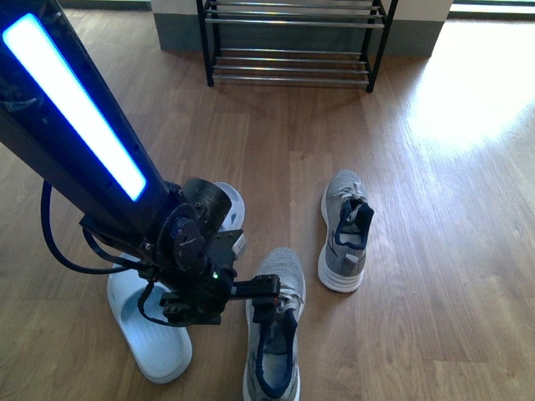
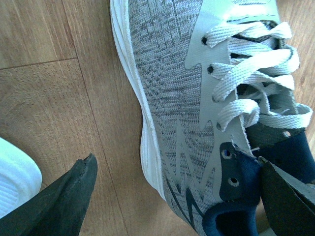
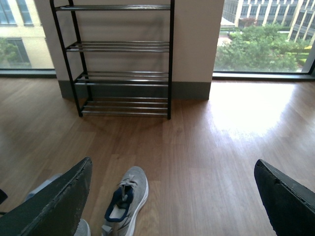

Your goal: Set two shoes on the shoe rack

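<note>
At the pick-up of the first shoe: straddling the near grey sneaker (image 1: 288, 327), lower centre of the front view, with the left claw (image 1: 266, 306) spread wide, one finger outside the white sole, the other by the navy collar, pinching nothing yet. Next, most likely: lower a touch, press together on the side wall, lift, then carry to the shoe rack (image 1: 292, 73) at top centre, well apart. Meanwhile holding the right claw (image 3: 172, 164) spread and empty, facing the rack.

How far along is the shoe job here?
Done: nothing; the rack holds no shoes in view. In hand: the left gripper is open around the near sneaker, not gripping. Left: lift and shelve two shoes; far sneaker and slides lie on the floor.
</note>
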Controlling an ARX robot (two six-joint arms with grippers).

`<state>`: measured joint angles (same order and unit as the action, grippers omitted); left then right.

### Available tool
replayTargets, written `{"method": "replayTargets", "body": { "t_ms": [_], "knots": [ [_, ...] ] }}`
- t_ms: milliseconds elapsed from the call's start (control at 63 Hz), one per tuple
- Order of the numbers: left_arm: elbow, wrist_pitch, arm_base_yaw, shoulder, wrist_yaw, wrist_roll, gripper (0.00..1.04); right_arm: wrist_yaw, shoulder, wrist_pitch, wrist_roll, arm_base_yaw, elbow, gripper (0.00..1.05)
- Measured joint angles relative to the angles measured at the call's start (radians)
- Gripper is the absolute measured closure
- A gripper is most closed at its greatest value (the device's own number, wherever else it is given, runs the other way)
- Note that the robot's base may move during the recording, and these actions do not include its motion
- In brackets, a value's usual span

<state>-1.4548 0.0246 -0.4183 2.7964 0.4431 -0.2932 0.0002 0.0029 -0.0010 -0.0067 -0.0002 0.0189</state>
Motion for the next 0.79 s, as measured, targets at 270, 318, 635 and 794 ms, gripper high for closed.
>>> {"method": "replayTargets", "body": {
  "t_ms": [270,318,635,794],
  "knots": [
    [-0.081,-0.019,0.001,0.084,0.033,-0.034,0.09,0.000,0.000,0.000,0.000,0.000,0.000,0.09],
    [-0.088,-0.019,0.002,0.095,0.042,-0.045,0.09,0.000,0.000,0.000,0.000,0.000,0.000,0.09],
    [-0.119,-0.016,0.000,0.112,0.040,-0.048,0.30,0.000,0.000,0.000,0.000,0.000,0.000,0.09],
    [-0.127,0.007,-0.003,0.112,0.029,-0.047,0.57,0.000,0.000,0.000,0.000,0.000,0.000,0.09]
  ]
}}
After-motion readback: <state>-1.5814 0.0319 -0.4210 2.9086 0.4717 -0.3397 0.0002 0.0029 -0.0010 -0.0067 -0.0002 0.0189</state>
